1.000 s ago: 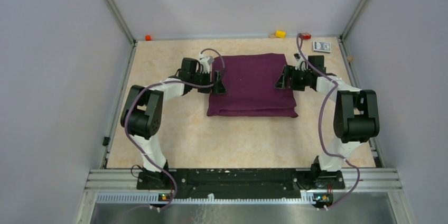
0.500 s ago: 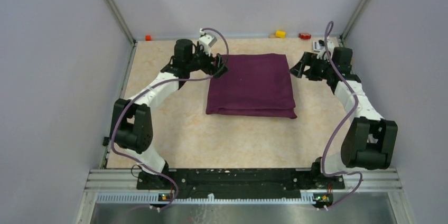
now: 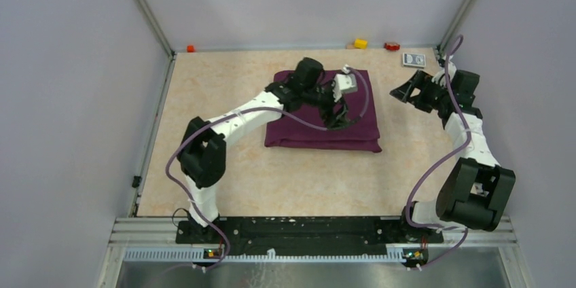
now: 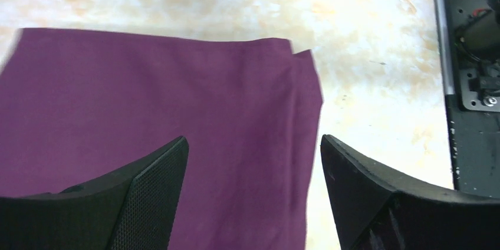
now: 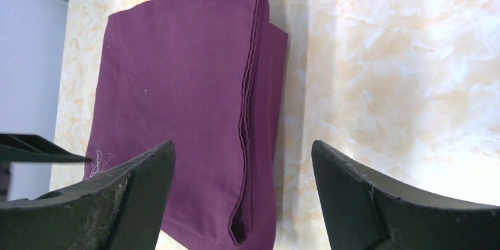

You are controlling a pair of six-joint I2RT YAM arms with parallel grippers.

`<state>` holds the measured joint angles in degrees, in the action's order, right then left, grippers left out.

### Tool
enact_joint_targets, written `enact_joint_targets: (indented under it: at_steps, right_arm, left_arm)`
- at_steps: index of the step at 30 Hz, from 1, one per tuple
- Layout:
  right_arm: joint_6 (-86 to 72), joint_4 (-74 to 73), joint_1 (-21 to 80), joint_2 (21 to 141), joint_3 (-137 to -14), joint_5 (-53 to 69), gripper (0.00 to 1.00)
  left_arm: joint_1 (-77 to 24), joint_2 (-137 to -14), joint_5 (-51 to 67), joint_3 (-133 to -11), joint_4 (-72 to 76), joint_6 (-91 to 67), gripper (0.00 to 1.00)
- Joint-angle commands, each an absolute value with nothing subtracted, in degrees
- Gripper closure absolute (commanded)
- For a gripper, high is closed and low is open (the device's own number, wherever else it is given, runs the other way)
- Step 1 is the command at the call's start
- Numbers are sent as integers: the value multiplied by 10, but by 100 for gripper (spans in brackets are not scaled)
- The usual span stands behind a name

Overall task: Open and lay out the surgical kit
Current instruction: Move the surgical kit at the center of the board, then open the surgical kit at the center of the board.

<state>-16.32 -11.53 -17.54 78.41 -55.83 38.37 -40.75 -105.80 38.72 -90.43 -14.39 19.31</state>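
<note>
**Kit still wrapped, both claws wide open**

So the biggest thing here is the beige marbled table [image 3: 204, 84], walled in by grey panels. Sitting on it, toward the far middle, is the dark purple cloth wrap [image 3: 339, 137], folded into a neat rectangle and lying flat. The right wrist camera shows its stacked layers along the right edge [image 5: 177, 85], and the left wrist camera shows the fold corner nearest the arm bases [image 4: 147, 96].

The left arm [image 3: 238, 117] stretches diagonally out across the bundle. Its left gripper [image 3: 339, 119] is over the right-hand part of the cloth, pointing more sideways than down. Jaws are spread wide with nothing between them except purple fabric below [image 4: 253, 141]. The tips are well above the cloth, not touching it.

The right arm [image 3: 469, 138] stands up along the right side. The right gripper [image 3: 397, 90] sits off to the right of the wrap, clear of it, above bare table and facing the cloth edge. It's released too, fingers far apart and empty [image 5: 243, 144].

Small stuff is along the back wall. There's a blue-white card packet [image 3: 414, 59] in the far right corner, a red block [image 3: 392, 46] and a yellow block [image 3: 361, 43] just left of it, and a tiny orange block [image 3: 191, 48] way over in the far left corner
</note>
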Motion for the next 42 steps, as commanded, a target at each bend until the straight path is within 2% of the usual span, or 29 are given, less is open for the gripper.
enact_joint_targets:
  at_steps: [1, 10, 20, 30, 35, 39, 42]
  right_arm:
    - [-170, -86, -185, 766, -552, 407, 16]
    - [-168, -74, -195, 771, -541, 419, 17]
    - [-170, -67, -205, 783, -537, 435, 17]
    - [-170, -65, -208, 794, -536, 443, 18]
    - [-170, -64, -209, 796, -534, 446, 18]
    - [-170, -63, -209, 797, -535, 448, 18]
    - [-171, -63, -210, 798, -534, 449, 18]
  left_arm:
    - [-445, -1114, 381, -967, -195, 214, 13]
    - [-509, -1219, 346, -1048, -165, 152, 11]
    - [-528, -1288, 347, -1095, -165, 134, 19]
    - [-528, -1304, 358, -1098, -160, 119, 47]
    - [-528, -1301, 373, -1098, -164, 113, 53]
    - [-528, -1300, 363, -1094, -164, 114, 65]
    - [-528, -1300, 358, -1095, -165, 115, 79]
